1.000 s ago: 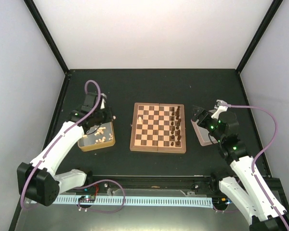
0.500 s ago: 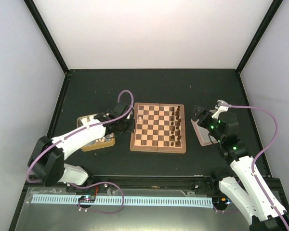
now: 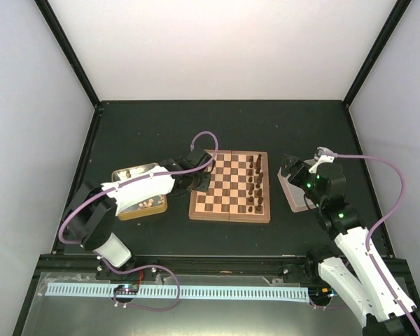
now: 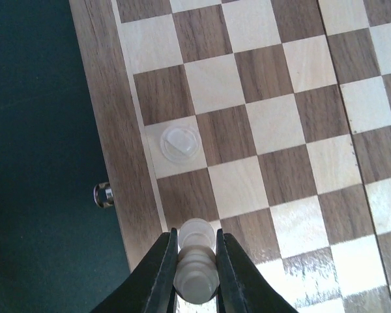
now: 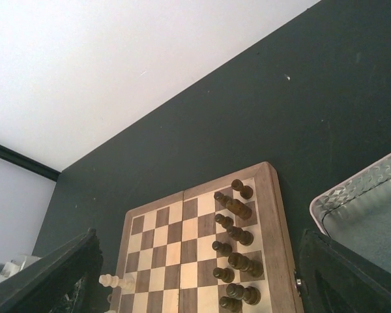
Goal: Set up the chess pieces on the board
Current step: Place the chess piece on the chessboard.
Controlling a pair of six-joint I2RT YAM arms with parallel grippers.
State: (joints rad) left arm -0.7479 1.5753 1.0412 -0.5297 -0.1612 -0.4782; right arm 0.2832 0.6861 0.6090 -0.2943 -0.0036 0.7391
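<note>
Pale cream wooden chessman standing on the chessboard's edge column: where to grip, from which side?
Probably pinch the pale cream chessman by its narrow top, above the wider round base, coming straight down. It stands upright on the wooden chessboard and the neighbouring squares are bare, leaving finger room.

Left arm [image 3: 136, 189] over left edge of the board [image 3: 227, 194], dark chess pieces [image 3: 253, 184] along its right side

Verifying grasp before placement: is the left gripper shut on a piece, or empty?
Shut on a pale chess piece: the left gripper clamps it from both sides between its fingers, above the chessboard's edge.
</note>
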